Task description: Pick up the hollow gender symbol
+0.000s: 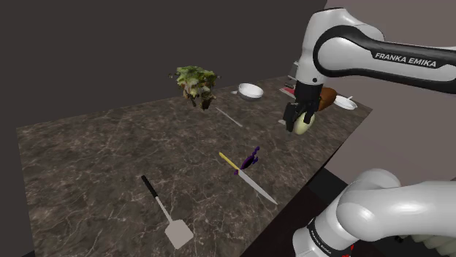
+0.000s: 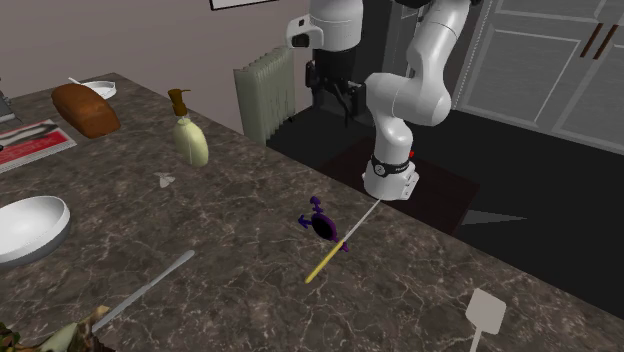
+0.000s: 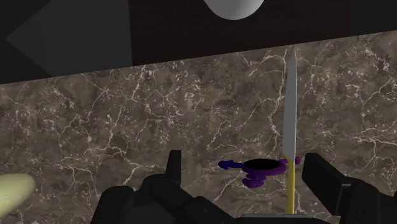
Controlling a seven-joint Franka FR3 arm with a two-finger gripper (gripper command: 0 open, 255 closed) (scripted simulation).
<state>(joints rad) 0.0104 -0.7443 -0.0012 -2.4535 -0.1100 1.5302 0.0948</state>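
Note:
The hollow gender symbol (image 1: 251,157) (image 2: 322,221) is a purple ring with small arrow and cross arms. It lies flat on the dark marble table (image 1: 109,153), touching a yellow-handled knife (image 1: 246,176) (image 2: 345,238). My black gripper (image 1: 294,120) (image 2: 336,94) hangs high above the table, well off the symbol toward the stand's side. In the wrist view the gripper (image 3: 244,160) is open, its fingers (image 3: 173,167) apart with nothing in them. The symbol (image 3: 257,168) shows far below between them, the knife (image 3: 289,121) across its edge.
A spatula (image 1: 166,212) (image 2: 485,314) lies near the table's edge. A soap bottle (image 2: 190,140), a bread loaf (image 2: 85,108), a white bowl (image 2: 30,225), a leafy plant (image 1: 195,84) and a second long utensil (image 2: 145,290) stand farther away. The table edge (image 3: 191,60) runs close to the knife's tip.

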